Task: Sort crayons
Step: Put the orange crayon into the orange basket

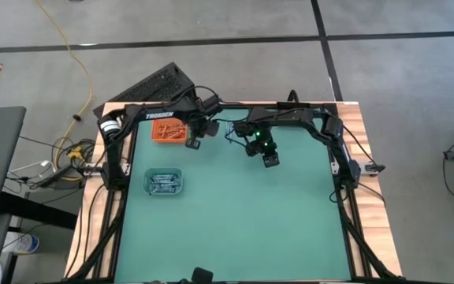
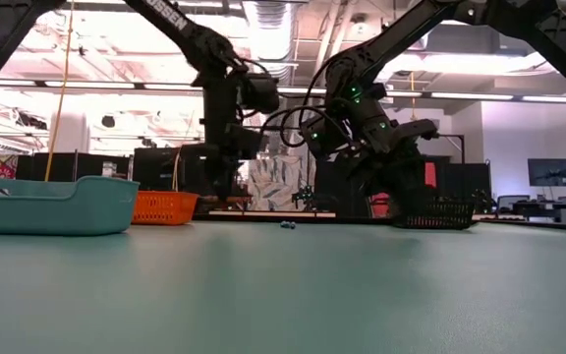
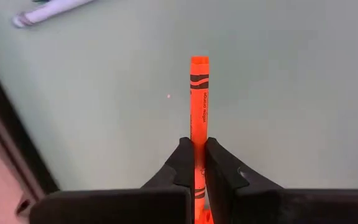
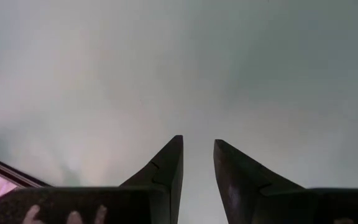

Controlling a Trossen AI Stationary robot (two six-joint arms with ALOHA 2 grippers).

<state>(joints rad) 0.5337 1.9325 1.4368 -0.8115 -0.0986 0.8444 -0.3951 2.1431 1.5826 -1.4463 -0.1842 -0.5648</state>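
Pick step: left gripper clamped on orange crayon, orange tray at its nine o'clock, likely next destination; right gripper parted, empty.

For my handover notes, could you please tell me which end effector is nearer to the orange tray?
The left end effector is nearer, just beside the orange tray and shut on an orange crayon. The right end effector is farther, toward the table's middle.

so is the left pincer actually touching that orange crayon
Touching. The left wrist view shows the left pincer shut on the orange crayon, both fingers pressed against its sides with no gap.
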